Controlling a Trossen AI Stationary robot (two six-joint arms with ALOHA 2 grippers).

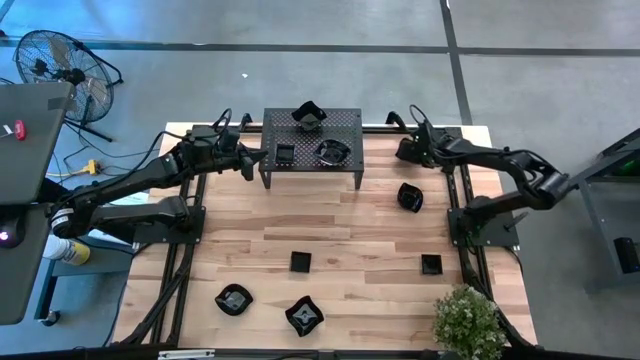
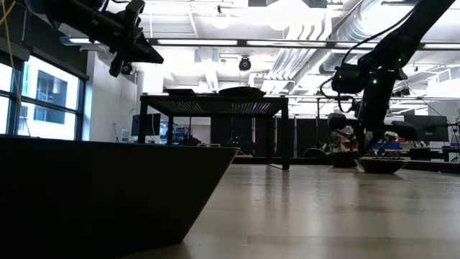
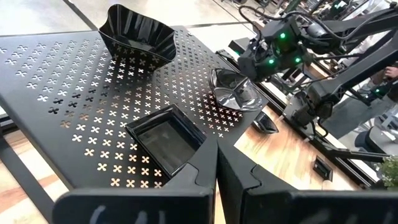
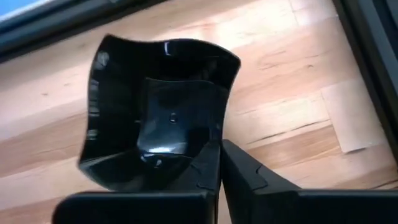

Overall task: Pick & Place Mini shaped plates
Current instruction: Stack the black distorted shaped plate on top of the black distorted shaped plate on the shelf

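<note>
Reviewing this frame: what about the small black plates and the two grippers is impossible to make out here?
- Low view: a dark shape close to the lens hides most of the wooden table.
- Right wrist view: the right gripper overlaps the wavy-rimmed glossy black plate; contact is unclear.
- High view: the black perforated metal rack hides whatever lies beneath it.

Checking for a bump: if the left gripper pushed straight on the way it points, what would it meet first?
Likely the square plate on the perforated rack, just ahead of the shut left gripper; depth is unclear.

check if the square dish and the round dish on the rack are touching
Apart. The left wrist view shows bare perforated rack between the square dish and round dish.
</note>
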